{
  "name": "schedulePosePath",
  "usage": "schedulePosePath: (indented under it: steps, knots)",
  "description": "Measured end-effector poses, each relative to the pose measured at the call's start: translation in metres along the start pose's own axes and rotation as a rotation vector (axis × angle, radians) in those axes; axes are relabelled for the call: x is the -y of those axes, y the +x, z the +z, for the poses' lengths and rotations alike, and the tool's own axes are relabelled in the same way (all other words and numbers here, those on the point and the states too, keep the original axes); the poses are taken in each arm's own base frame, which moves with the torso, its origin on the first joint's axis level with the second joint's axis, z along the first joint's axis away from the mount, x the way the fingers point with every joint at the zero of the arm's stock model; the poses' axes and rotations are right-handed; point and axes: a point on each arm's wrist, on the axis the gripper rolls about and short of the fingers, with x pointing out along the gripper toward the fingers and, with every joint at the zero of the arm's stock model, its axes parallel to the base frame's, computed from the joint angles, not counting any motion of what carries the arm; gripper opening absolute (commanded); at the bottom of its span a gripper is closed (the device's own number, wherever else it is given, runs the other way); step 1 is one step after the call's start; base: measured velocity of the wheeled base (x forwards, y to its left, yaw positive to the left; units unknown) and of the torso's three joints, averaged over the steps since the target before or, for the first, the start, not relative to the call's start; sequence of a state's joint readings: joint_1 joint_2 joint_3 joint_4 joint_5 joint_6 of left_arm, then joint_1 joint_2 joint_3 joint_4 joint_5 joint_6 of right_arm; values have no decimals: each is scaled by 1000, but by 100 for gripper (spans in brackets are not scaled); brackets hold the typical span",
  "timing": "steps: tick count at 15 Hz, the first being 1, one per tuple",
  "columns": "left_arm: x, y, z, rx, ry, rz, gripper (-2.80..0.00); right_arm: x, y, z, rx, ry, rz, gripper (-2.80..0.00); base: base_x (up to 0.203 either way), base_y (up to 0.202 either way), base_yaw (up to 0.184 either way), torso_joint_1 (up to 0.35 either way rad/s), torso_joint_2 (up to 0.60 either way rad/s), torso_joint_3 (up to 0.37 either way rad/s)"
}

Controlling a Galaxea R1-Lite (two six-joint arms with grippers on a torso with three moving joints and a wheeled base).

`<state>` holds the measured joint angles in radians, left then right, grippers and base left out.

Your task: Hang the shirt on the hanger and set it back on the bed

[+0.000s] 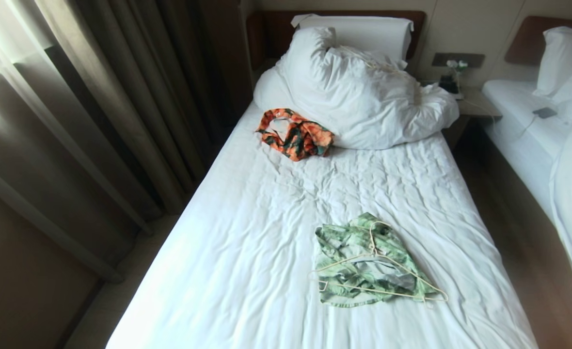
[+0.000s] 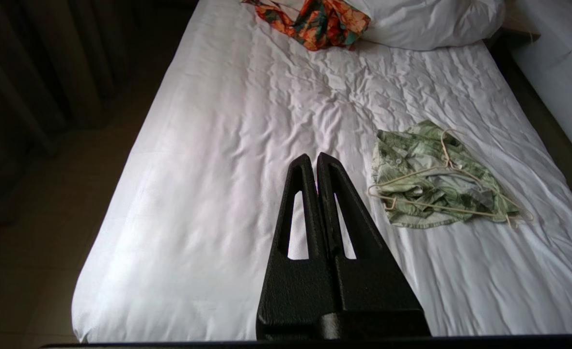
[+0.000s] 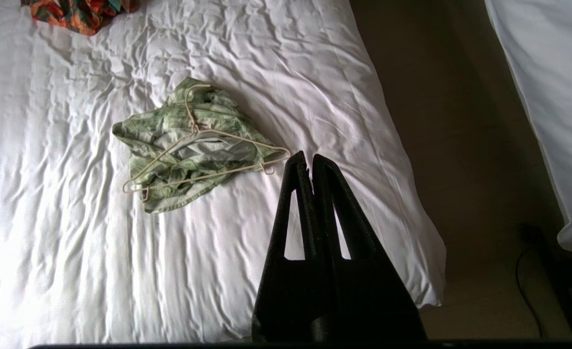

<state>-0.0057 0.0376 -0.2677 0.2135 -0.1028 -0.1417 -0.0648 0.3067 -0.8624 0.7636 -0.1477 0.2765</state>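
Closest to each wrist camera is its own gripper: the left gripper (image 2: 316,160) has its two black fingers pressed together with nothing between them, held above the bare sheet well short of the shirt (image 2: 431,177). Likewise the right gripper (image 3: 305,160) is closed and empty, its tips above the sheet just beside one end of the hanger (image 3: 203,162) without touching it. Neither arm shows in the head view. On the bed (image 1: 247,252), in the near half and a little to the right of the middle, the green leafy shirt (image 1: 363,261) lies crumpled in a heap. Across the top of it rests the thin cream hanger (image 1: 383,271), its hook pointing toward the pillow end and its long bar along the near edge of the cloth; the shirt is bunched under and partly inside the frame, not spread on the shoulders. Farther up, an orange and teal garment (image 1: 295,133) sits against the rumpled white duvet (image 1: 363,97) and pillow (image 1: 363,31). Curtains (image 1: 97,106) hang on the left, and a second bed (image 1: 533,131) stands on the right.
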Motion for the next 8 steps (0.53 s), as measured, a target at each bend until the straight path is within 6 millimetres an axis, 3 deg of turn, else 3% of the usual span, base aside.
schedulePosePath:
  steps: [3, 8]
  knots:
    - [0, 6, -8, 26, 23, -63, -280, 8, 12, -25, 29, -72, 51, -280, 0, 0, 0, 0, 0, 0]
    - [-6, 15, -33, 10, 211, -30, -280, 12, 49, -66, 140, -135, 186, -280, 0, 0, 0, 0, 0, 0]
